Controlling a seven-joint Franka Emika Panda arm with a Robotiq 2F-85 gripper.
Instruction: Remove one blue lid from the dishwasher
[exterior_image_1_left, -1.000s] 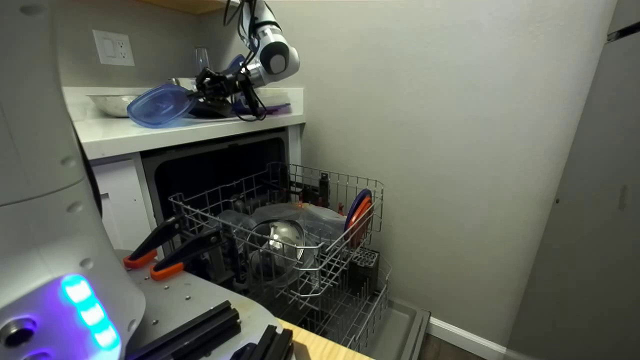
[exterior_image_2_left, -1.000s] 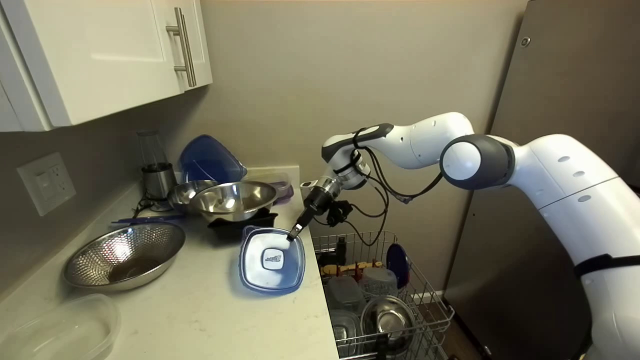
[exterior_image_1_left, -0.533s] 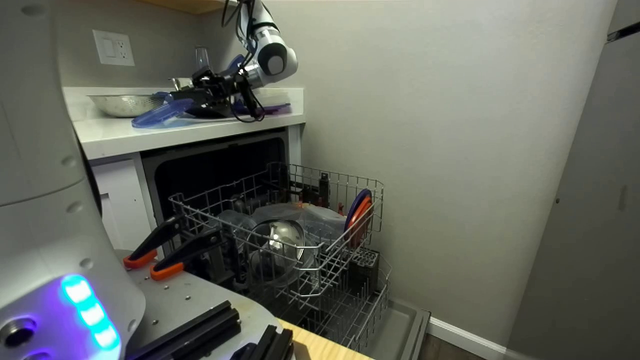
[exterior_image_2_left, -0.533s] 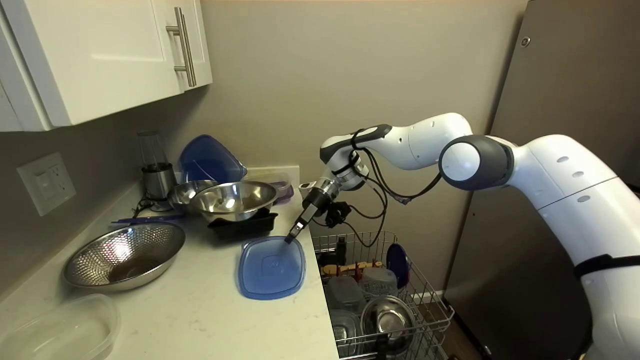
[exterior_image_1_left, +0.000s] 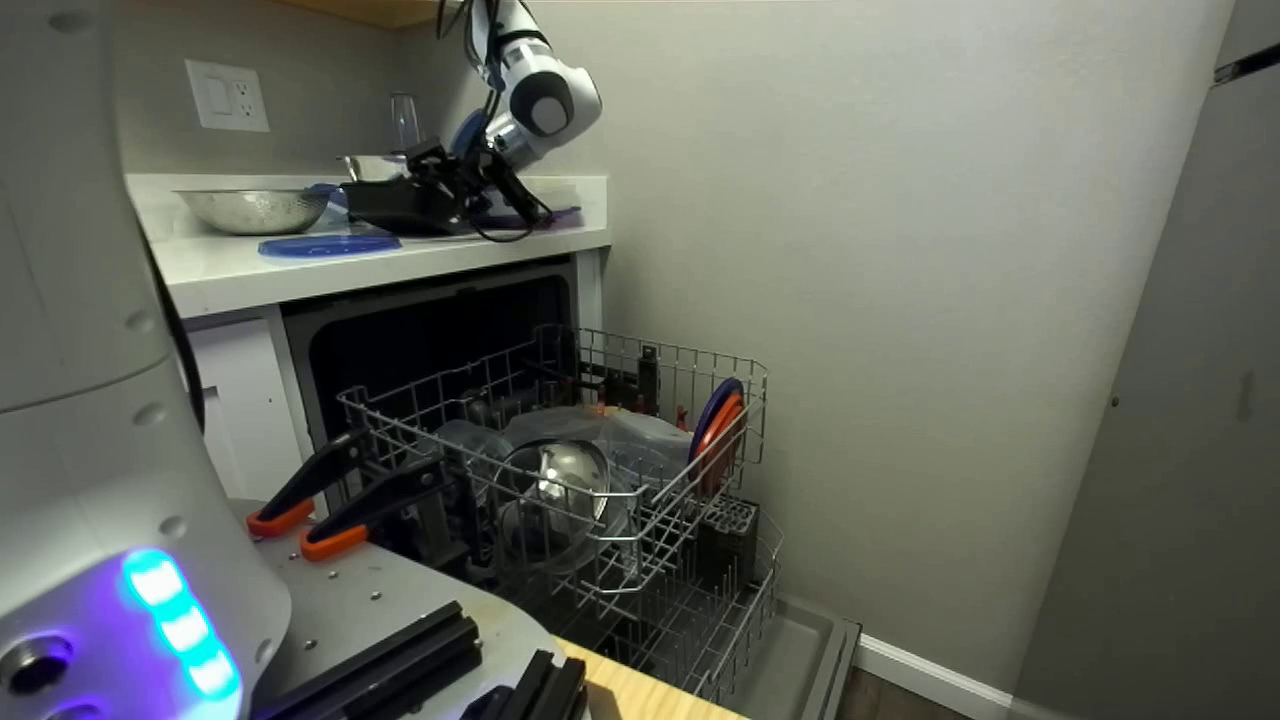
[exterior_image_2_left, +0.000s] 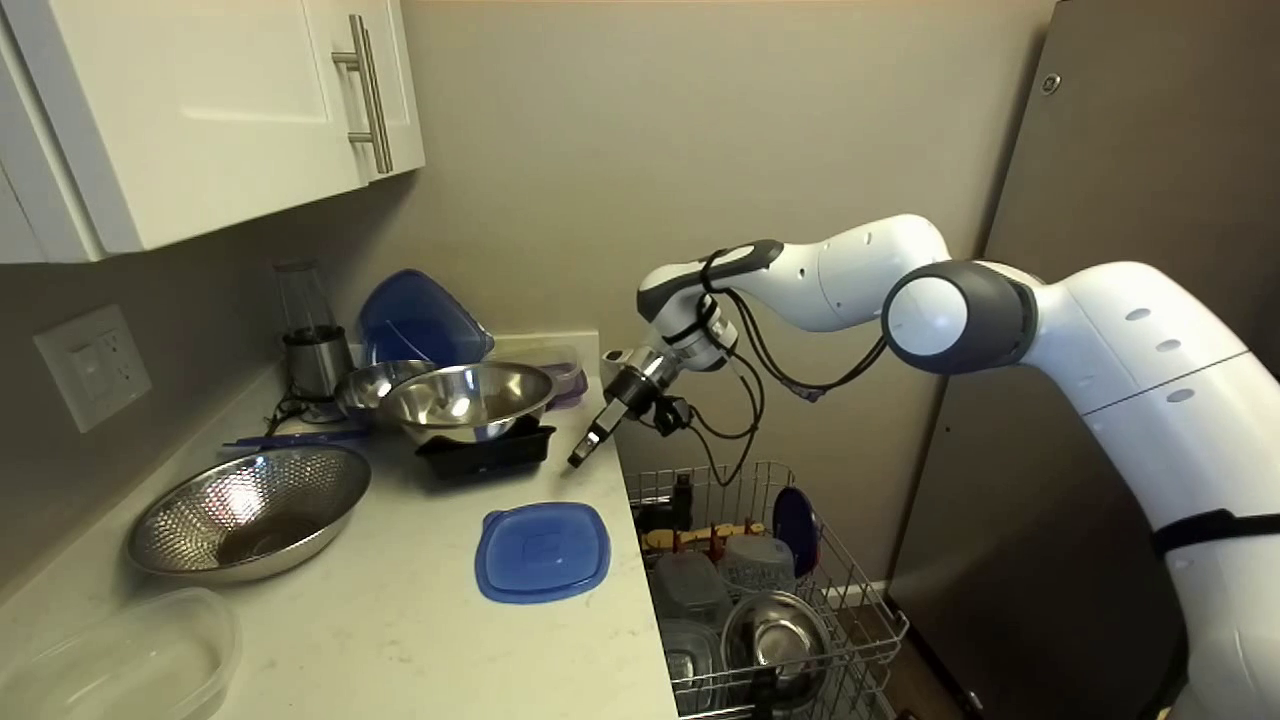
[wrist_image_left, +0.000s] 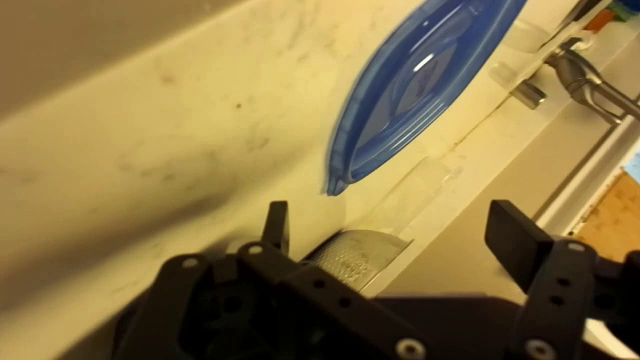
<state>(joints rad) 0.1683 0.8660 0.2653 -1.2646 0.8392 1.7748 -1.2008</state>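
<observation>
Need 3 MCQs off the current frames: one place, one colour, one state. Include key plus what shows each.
1. Where is the blue lid that shows in the wrist view?
A) In the dishwasher rack
B) On the counter
C) Inside the colander

2. What colour are the tips of the two black clamps?
A) Green
B) White
C) Orange

3. What state is the gripper in?
A) Open, holding nothing
B) Shut on the blue lid
C) Shut, holding nothing

1: B, since both exterior views show it lying flat on the counter.
2: C, since both tips show orange in an exterior view.
3: A, since the wrist view shows the fingers wide apart with nothing gripped.
</observation>
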